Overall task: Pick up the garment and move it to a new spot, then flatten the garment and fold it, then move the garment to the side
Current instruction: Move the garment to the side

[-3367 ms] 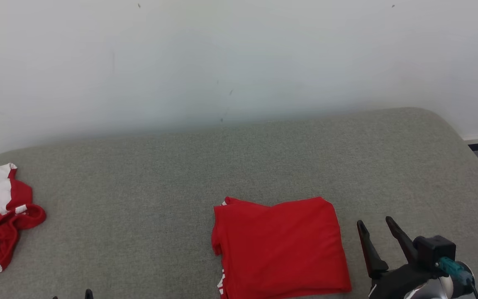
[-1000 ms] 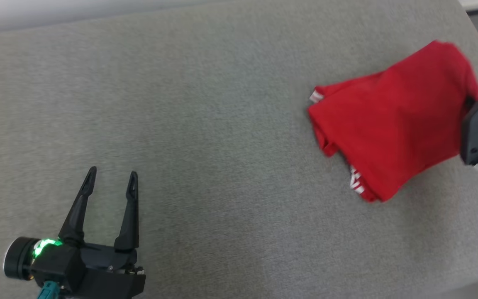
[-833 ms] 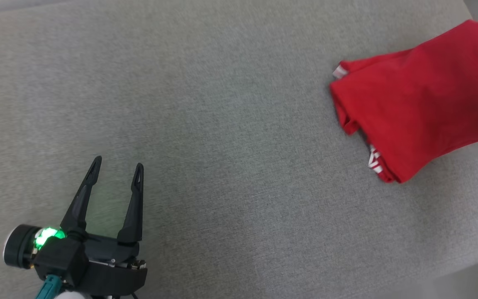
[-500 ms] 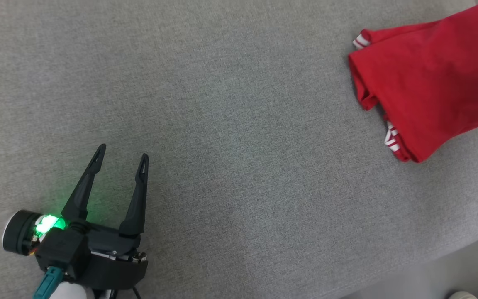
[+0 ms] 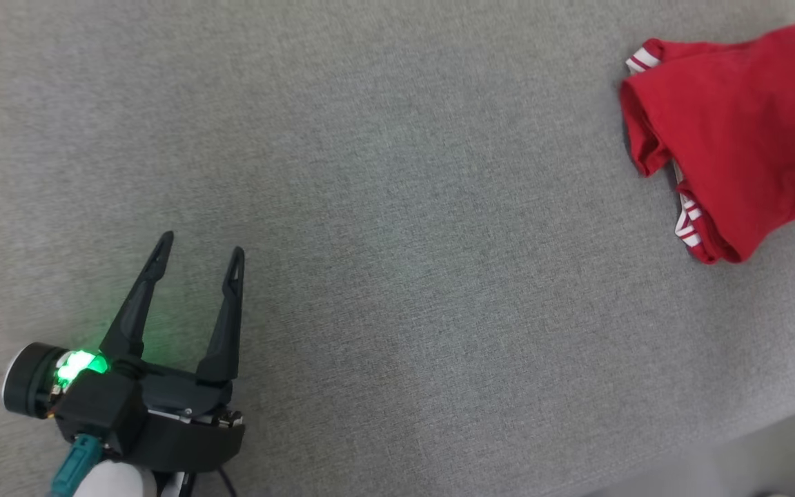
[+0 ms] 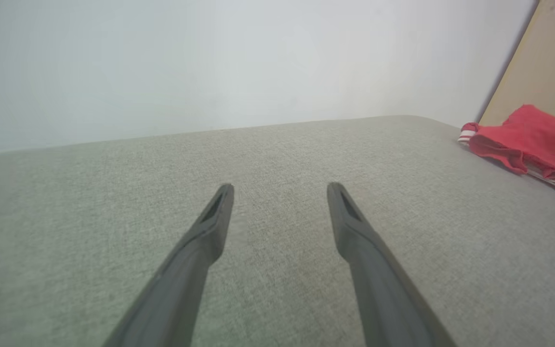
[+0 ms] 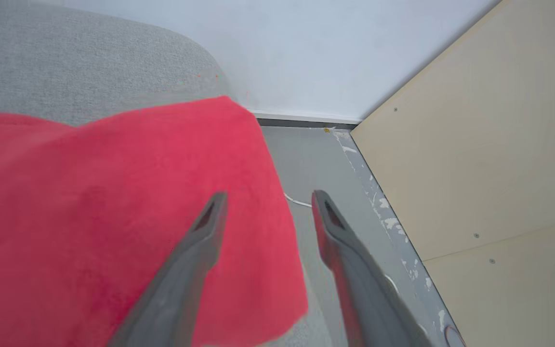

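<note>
This looks like a bare test room or lab, not a lived-in home. A plain white wall (image 6: pixel 210 62), a grey fabric-covered pad (image 5: pixel 397 207), a scuffed grey painted floor (image 7: pixel 316 164) and an unfinished plywood panel (image 7: pixel 475 144) with exposed screws show it.

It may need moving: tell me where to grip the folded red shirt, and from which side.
Grip the folded red shirt by its smooth right edge, probably from the right, where the open right gripper hangs. The left end shows loose, separate layers: sleeve and striped hems.

Grey fabric surface (image 5: pixel 397 207) below a white wall (image 6: pixel 210 62); pale wood panel (image 7: pixel 475 168) (screws (image 7: pixel 476 235) showing) by grey floor (image 7: pixel 306 164)
</note>
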